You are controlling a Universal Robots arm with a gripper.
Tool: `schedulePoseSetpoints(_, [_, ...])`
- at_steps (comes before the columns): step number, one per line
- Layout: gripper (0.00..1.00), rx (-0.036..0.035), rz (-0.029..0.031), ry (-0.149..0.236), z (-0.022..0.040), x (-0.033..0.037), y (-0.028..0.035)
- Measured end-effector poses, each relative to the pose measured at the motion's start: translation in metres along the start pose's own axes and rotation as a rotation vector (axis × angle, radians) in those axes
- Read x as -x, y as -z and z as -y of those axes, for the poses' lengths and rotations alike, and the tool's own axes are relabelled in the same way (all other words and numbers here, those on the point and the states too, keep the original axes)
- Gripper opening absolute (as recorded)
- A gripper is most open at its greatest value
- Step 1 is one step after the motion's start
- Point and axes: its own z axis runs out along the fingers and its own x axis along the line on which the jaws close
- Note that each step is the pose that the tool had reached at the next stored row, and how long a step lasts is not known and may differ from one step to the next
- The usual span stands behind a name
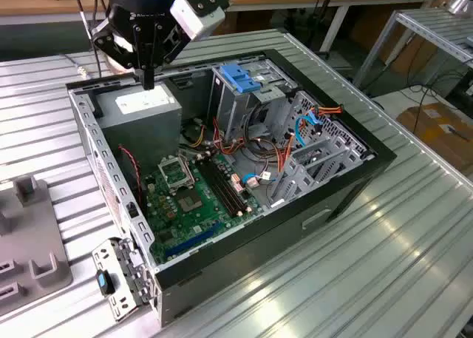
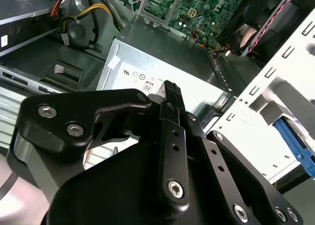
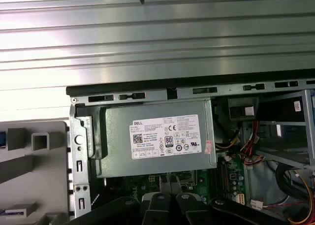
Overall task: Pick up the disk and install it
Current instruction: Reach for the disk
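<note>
The disk is out of view. My gripper [image 1: 148, 80] hangs over the back corner of the open computer case [image 1: 295, 221], on the exterior view's left. Its black fingers point straight down and are shut with nothing between them. They hover just above the grey power-supply box [image 1: 144, 107] with its white label. In the second wrist view the gripper [image 2: 170, 88] covers part of that box [image 2: 162, 57]. In the first wrist view the gripper [image 3: 166, 179] is beside the box [image 3: 157, 136].
A metal cage with a blue plastic top [image 1: 240, 78] stands inside the case beside the power supply. The green motherboard [image 1: 188, 197] lies on the case floor with loose cables around it. A grey fixture [image 1: 29, 242] sits on the ribbed metal table at the exterior view's left.
</note>
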Motion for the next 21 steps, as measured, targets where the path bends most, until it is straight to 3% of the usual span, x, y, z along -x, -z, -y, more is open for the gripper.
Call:
schedulePoseSetpoints(12, [0.11,0.0,0.0,0.0,0.0,0.0,0.0])
schedulePoseSetpoints(21, [0.11,0.0,0.0,0.0,0.0005,-0.0063,0.0001])
